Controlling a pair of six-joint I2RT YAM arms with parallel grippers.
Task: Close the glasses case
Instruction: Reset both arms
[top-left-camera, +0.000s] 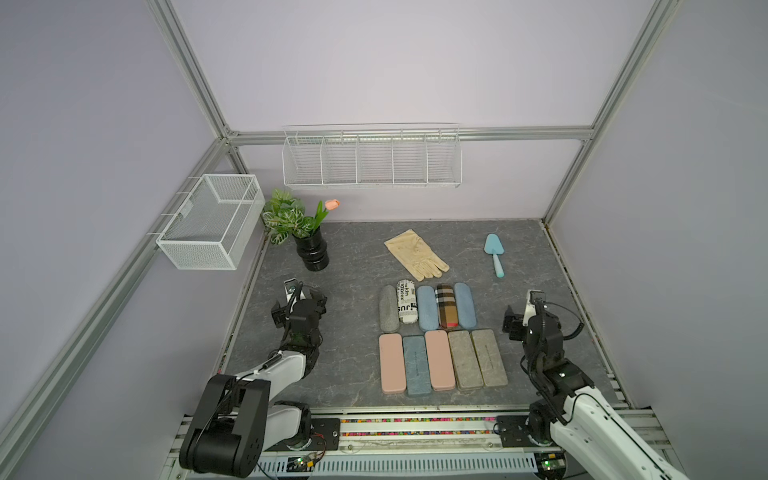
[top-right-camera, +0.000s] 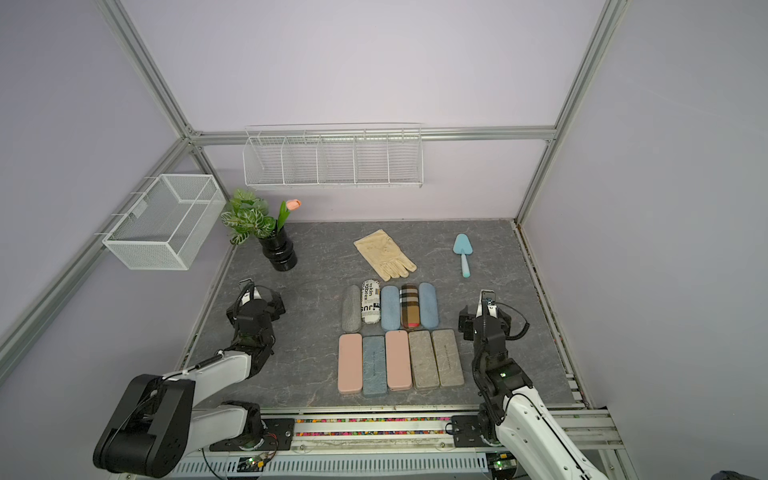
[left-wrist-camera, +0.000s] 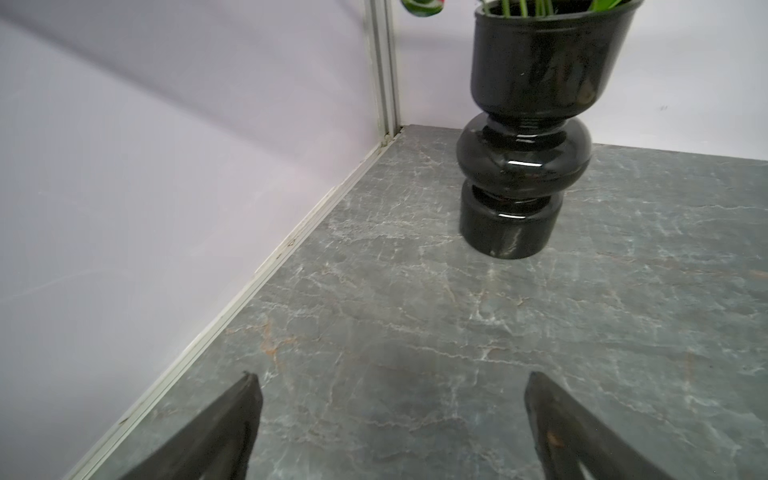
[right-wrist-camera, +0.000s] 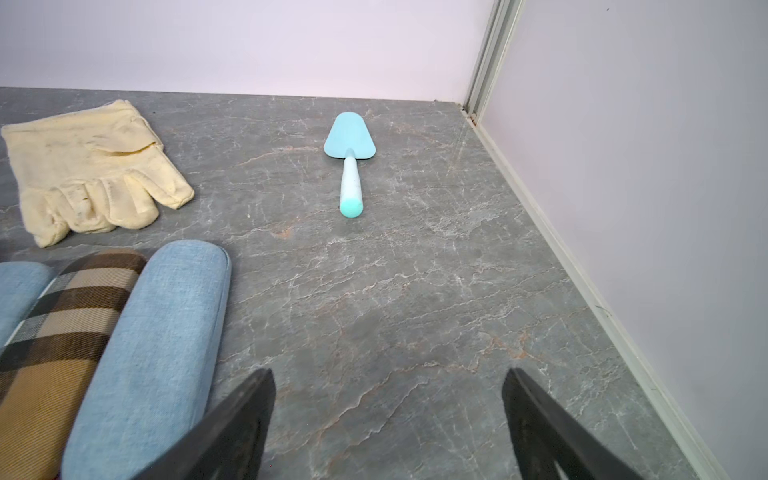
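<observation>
Several glasses cases lie in two rows mid-table in both top views. The back row runs from a grey felt case (top-left-camera: 389, 308) past a plaid case (top-left-camera: 446, 305) to a light blue case (top-left-camera: 465, 304). The front row runs from a pink case (top-left-camera: 392, 362) to a grey case (top-left-camera: 489, 357). Every lid looks down; I see none standing open. My left gripper (left-wrist-camera: 390, 374) is open over bare table, left of the rows. My right gripper (right-wrist-camera: 388, 370) is open and empty, just right of the light blue case (right-wrist-camera: 158, 353).
A black vase (left-wrist-camera: 519, 166) with a plant stands ahead of the left gripper near the left wall. A cream glove (right-wrist-camera: 91, 166) and a turquoise trowel (right-wrist-camera: 350, 162) lie behind the cases. Wire baskets (top-left-camera: 372, 160) hang on the back and left walls.
</observation>
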